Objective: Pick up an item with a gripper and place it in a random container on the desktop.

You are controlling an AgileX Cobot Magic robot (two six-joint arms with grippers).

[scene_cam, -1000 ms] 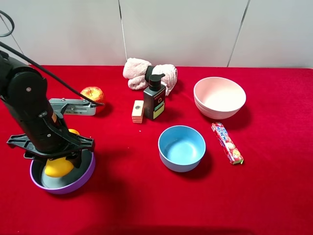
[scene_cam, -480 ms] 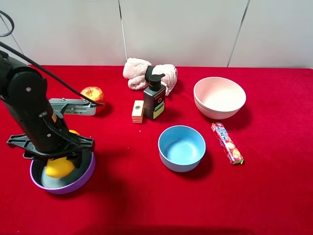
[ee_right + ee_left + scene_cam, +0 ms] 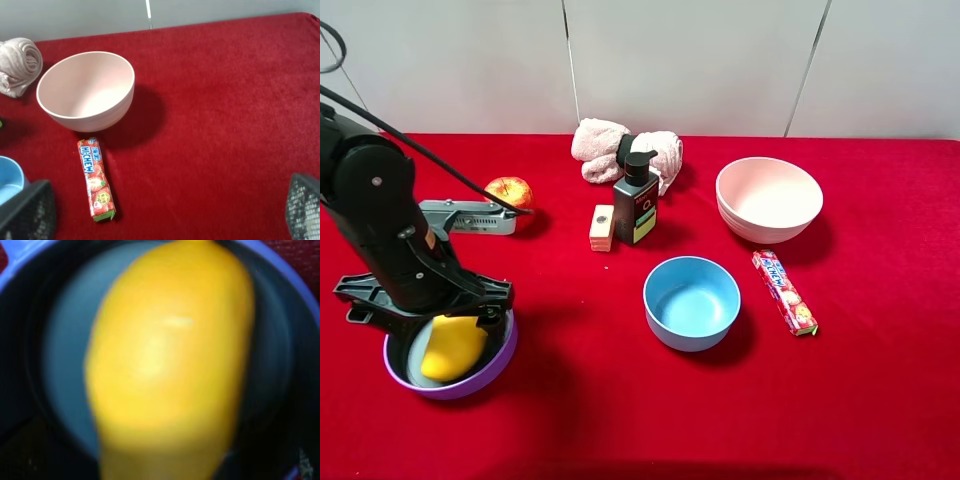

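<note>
The yellow mango [image 3: 450, 347] lies in the purple pan [image 3: 496, 362] at the front left of the red desktop [image 3: 590, 400]. My left gripper [image 3: 438, 316] hangs just above the pan, its fingers hidden under the black arm. In the left wrist view the blurred mango [image 3: 170, 365] fills the frame over the pan's grey inside [image 3: 65, 340], and no finger presses on it. My right gripper [image 3: 165, 220] is open and empty, with its fingertips [image 3: 25, 210] wide apart above the cloth.
A blue bowl [image 3: 691, 302] sits mid-table and a pink bowl [image 3: 768, 198] at back right, with a candy pack [image 3: 784, 292] between them. A red-yellow apple [image 3: 509, 190], a wooden block [image 3: 602, 227], a pump bottle [image 3: 636, 198] and a rolled towel [image 3: 620, 148] stand behind.
The mango has dropped from under the left gripper and now lies flatter and more exposed in the pan. The left arm has barely moved.
</note>
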